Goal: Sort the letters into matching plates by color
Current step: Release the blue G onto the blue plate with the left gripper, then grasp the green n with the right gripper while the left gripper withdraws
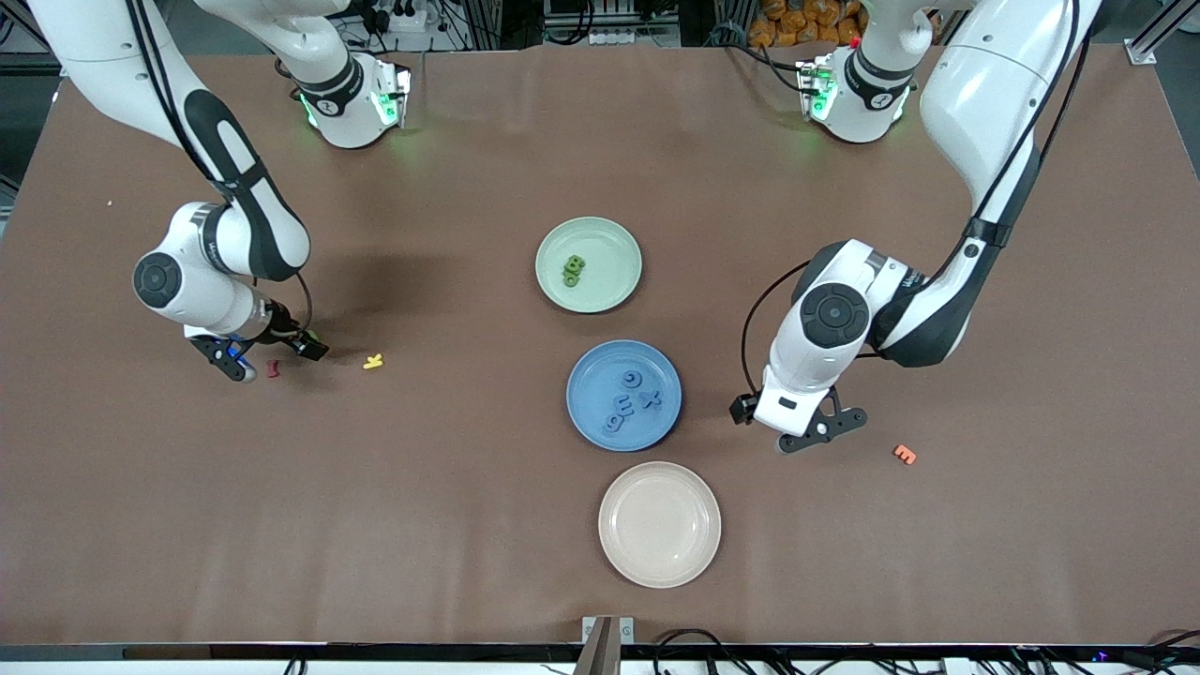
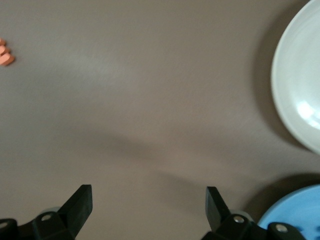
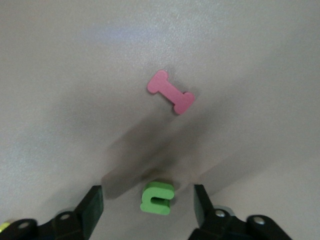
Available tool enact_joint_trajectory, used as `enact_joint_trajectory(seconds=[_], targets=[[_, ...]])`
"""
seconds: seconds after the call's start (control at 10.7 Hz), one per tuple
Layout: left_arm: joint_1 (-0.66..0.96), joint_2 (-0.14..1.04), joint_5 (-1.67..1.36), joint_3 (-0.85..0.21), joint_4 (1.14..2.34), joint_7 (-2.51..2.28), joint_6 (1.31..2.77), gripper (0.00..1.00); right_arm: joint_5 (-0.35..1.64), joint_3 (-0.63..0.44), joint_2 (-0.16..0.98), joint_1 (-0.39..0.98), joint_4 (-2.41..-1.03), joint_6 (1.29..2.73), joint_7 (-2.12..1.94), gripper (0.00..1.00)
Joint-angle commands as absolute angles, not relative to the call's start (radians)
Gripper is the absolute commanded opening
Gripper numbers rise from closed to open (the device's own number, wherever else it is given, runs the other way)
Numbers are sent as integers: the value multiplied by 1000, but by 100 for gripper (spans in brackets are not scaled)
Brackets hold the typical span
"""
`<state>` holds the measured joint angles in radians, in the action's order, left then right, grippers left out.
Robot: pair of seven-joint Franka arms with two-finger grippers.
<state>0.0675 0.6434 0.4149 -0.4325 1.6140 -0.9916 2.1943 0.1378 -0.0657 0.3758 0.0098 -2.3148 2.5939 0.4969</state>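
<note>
My right gripper (image 3: 145,205) hangs low over the worktop (image 1: 450,469) toward the right arm's end, its fingers (image 3: 92,205) spread around a green letter (image 3: 157,198) without touching it. A pink letter (image 3: 170,92) lies near that green letter. My left gripper (image 2: 149,205) is over bare worktop beside the blue plate (image 1: 623,396), fingers spread wide, holding nothing. The blue plate holds four blue letters (image 1: 633,398). The green plate (image 1: 589,264), farther from the front camera than the blue plate, holds green letters (image 1: 574,270).

The brown table (image 1: 469,525) bears three plates (image 1: 589,264) and scattered letters (image 1: 373,361).
</note>
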Motion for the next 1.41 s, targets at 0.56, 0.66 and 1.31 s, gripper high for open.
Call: enact_joint_trajectory(seconds=[0.56,0.66,1.31], targets=[[-43,417,321,-428,1753,-598,1968,100,137,-71,333,32,-2408,2661,500,9],[-48,311,236,-367,1834,-462,1968,100,137,-71,330,32,-2404,2643,494,0],[29,-12,-7,-102,1922,-218,1950,100,141,-28,204,61,-2358,2453,505,0]])
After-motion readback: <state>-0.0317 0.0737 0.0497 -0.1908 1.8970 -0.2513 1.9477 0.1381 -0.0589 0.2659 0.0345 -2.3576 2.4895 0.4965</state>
